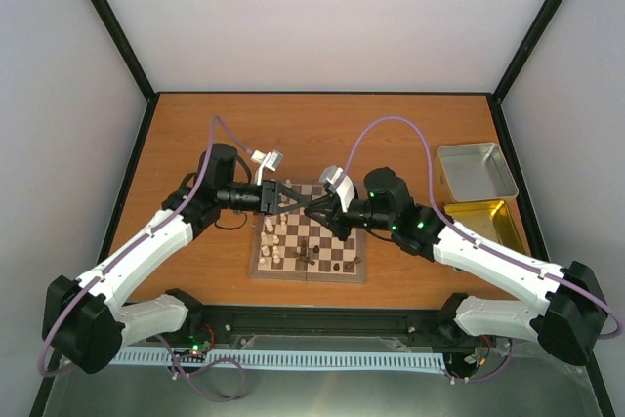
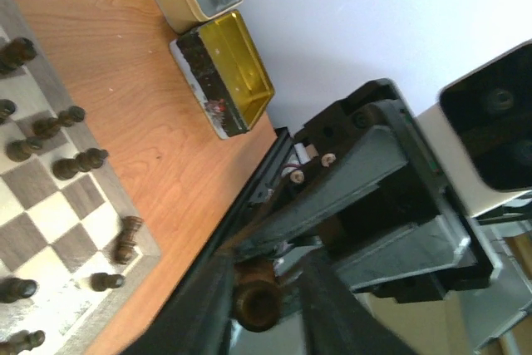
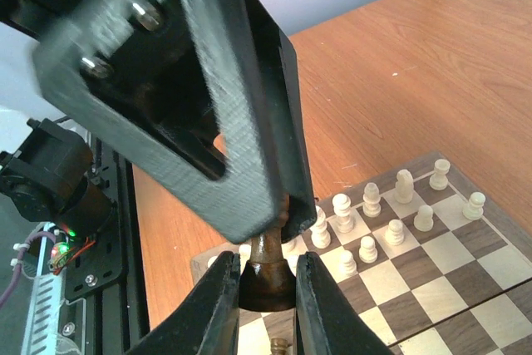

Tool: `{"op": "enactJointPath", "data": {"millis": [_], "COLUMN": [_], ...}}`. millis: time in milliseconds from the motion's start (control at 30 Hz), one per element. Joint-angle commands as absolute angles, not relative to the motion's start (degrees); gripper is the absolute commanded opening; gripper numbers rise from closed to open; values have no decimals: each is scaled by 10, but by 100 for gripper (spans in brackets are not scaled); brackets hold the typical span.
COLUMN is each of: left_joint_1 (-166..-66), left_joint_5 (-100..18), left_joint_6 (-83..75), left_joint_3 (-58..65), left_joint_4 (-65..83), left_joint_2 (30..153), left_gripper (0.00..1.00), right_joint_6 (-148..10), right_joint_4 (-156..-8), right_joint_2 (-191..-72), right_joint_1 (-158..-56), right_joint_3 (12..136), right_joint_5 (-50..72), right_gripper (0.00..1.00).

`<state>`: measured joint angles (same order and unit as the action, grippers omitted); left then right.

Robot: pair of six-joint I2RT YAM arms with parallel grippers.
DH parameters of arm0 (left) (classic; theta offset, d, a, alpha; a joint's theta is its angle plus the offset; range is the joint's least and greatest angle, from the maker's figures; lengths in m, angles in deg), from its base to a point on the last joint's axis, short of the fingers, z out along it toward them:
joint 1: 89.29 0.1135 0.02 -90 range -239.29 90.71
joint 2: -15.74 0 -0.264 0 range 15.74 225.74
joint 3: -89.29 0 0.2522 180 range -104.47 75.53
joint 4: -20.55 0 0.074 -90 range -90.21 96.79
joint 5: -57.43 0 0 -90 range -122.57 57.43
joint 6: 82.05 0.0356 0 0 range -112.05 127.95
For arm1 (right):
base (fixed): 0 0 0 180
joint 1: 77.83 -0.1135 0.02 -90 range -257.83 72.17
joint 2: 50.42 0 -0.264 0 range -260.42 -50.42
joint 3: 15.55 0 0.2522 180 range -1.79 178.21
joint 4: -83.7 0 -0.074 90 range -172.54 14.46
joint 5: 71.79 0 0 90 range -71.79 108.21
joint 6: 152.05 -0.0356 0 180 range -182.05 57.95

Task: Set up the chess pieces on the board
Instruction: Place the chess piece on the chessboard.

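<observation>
Right fingers (image 3: pixel 218 305) clamp the dark chess piece (image 3: pixel 266 278) by its base; left fingers (image 2: pixel 332 326) flank it, grip unclear.

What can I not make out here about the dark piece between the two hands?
Top view: too small; left hand and right hand meet over it.
Right wrist: the left hand's finger covers the top of the dark piece; kind unknown.
Left wrist: blurred; left hand's grip unclear.
</observation>
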<state>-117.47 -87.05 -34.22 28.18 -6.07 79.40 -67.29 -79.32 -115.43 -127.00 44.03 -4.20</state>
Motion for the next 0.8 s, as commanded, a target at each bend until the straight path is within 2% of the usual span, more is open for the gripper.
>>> {"op": "enactJointPath", "data": {"millis": [0, 100, 200, 300, 433, 567, 767], "left_joint_1": [-1175, -1175, -1175, -1175, -1175, -1181, -1268], "left_joint_5": [-884, -877, -861, -830, -770, -719, -580], "left_joint_6": [-346, -348, -345, -332, -302, -271, -230], "left_joint_3": [278, 282, 282, 281, 275, 270, 248], "left_joint_4": [-30, -25, -25, -37, -77, -101, -126], "left_joint_2": [797, 796, 791, 781, 772, 770, 793], "left_gripper": [13, 4, 3, 3, 4, 4, 3], "right_joint_6": [-673, -684, -729, -775, -851, -911, -987], "right_joint_4": [-794, -791, -783, -791, -797, -726, -612], "right_joint_2": [-1160, -1156, -1146, -1119, -1069, -1053, -1082], "right_joint_1": [-1270, -1270, -1269, -1268, -1263, -1251, -1227], "right_joint_3": [461, 461, 461, 445, 413, 412, 432], "right_joint_5": [-47, -39, -9, 14, 106, 229, 355], "right_gripper": [4, 11, 45, 58, 64, 64, 64]}}
